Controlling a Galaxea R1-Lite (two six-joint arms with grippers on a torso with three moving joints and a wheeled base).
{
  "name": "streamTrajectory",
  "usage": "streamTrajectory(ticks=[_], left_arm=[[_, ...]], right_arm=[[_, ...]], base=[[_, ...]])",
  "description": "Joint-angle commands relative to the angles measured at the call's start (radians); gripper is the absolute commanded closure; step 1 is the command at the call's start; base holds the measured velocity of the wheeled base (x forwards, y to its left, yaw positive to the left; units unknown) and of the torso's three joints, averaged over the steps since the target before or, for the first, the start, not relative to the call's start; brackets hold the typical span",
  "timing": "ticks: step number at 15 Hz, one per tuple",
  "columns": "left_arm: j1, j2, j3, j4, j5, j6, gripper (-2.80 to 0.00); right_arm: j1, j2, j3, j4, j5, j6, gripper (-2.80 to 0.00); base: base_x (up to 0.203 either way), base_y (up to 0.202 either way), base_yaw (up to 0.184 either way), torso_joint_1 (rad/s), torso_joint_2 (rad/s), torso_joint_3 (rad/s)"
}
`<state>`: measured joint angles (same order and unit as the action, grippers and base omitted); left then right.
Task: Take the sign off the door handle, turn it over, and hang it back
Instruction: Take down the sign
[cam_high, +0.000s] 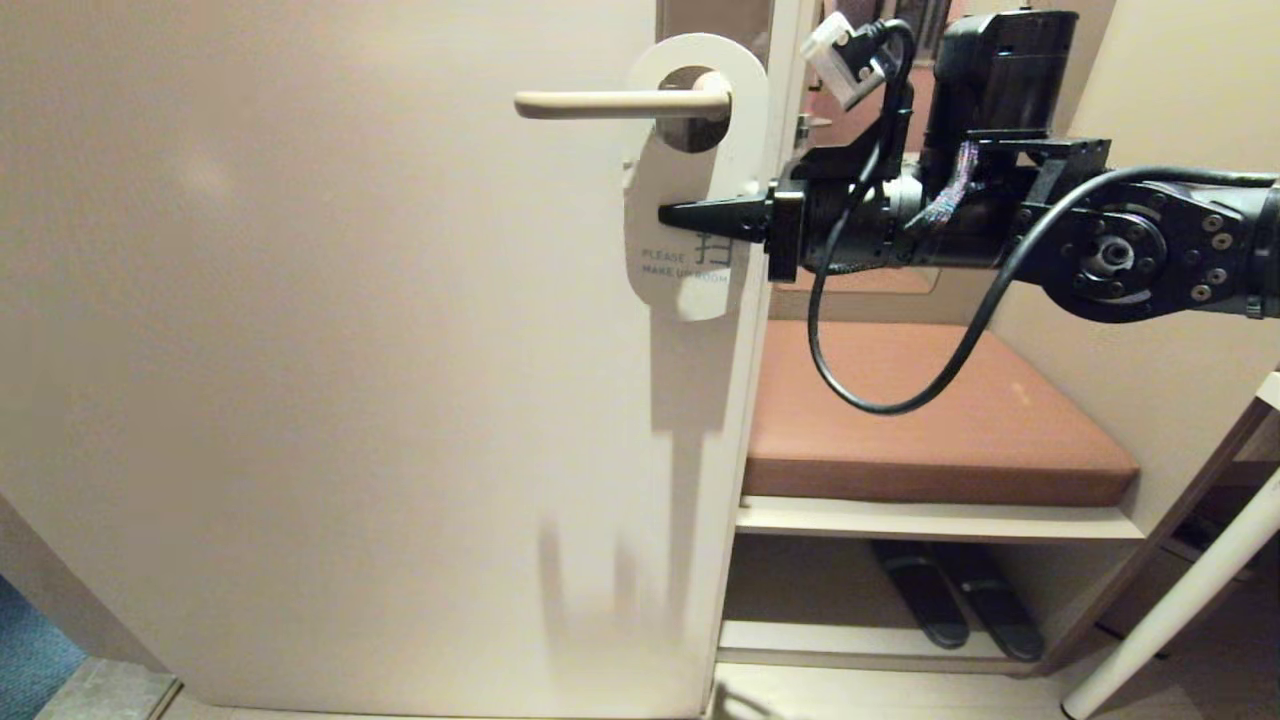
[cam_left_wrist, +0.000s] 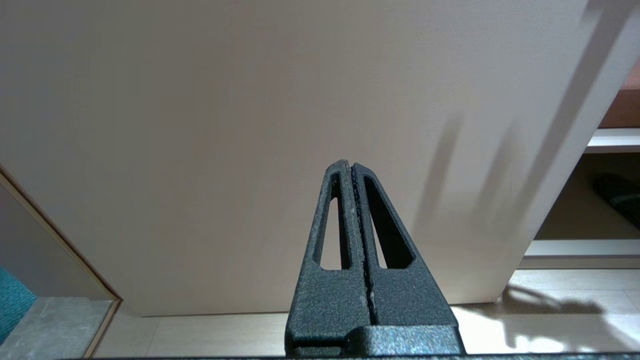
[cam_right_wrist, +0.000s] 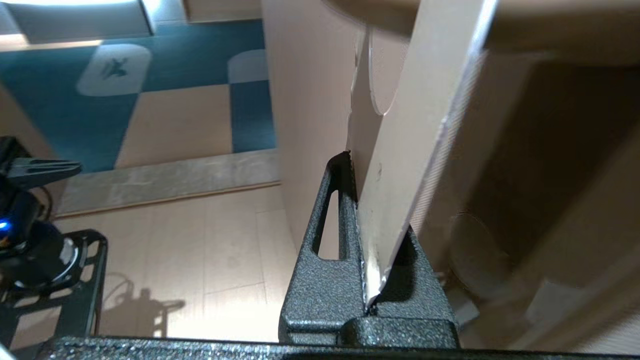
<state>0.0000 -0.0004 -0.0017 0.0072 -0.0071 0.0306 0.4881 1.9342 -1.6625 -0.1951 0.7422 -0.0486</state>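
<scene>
The sign (cam_high: 680, 280) shows its white "PLEASE MAKE UP ROOM" side, and the cream door handle (cam_high: 610, 103) passes through its oval hole. Brown backplate (cam_high: 690, 135) shows through that hole. My right gripper (cam_high: 668, 214) reaches in level from the right and is shut on the sign's middle, just above the lettering. In the right wrist view the card (cam_right_wrist: 415, 125) runs edge-on between the right gripper's (cam_right_wrist: 357, 165) dark fingers. My left gripper (cam_left_wrist: 350, 165) is parked low, shut and empty, facing the lower part of the door (cam_left_wrist: 200, 125).
The pale door (cam_high: 300, 350) fills the left and centre, with its edge (cam_high: 745, 450) beside my right arm. Behind it are a bench with a brown cushion (cam_high: 920, 420) and dark slippers (cam_high: 950, 600) on the shelf below. A white pole (cam_high: 1180, 600) slants at the right.
</scene>
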Motion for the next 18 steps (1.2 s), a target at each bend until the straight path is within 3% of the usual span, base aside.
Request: streamTrajectory(ticks=[1,7,14,18], left_arm=[[0.0,0.0,0.0,0.0,-0.001,0.0,0.0],[0.0,0.0,0.0,0.0,-0.001,0.0,0.0],[0.0,0.0,0.0,0.0,-0.001,0.0,0.0],[0.0,0.0,0.0,0.0,-0.001,0.0,0.0]], right_arm=[[0.02,-0.02,0.025,-0.003,-0.017,-0.002,0.0],[0.058,-0.039,0.036,-0.001,-0.191,-0.002,0.0],[0.123,-0.054,0.049,-0.003,-0.338,-0.003,0.0],[0.177,-0.057,0.058,-0.003,-0.494,-0.004,0.0]], base=[[0.0,0.0,0.0,0.0,0.0,0.0],[0.0,0.0,0.0,0.0,0.0,0.0],[0.0,0.0,0.0,0.0,0.0,0.0],[0.0,0.0,0.0,0.0,0.0,0.0]])
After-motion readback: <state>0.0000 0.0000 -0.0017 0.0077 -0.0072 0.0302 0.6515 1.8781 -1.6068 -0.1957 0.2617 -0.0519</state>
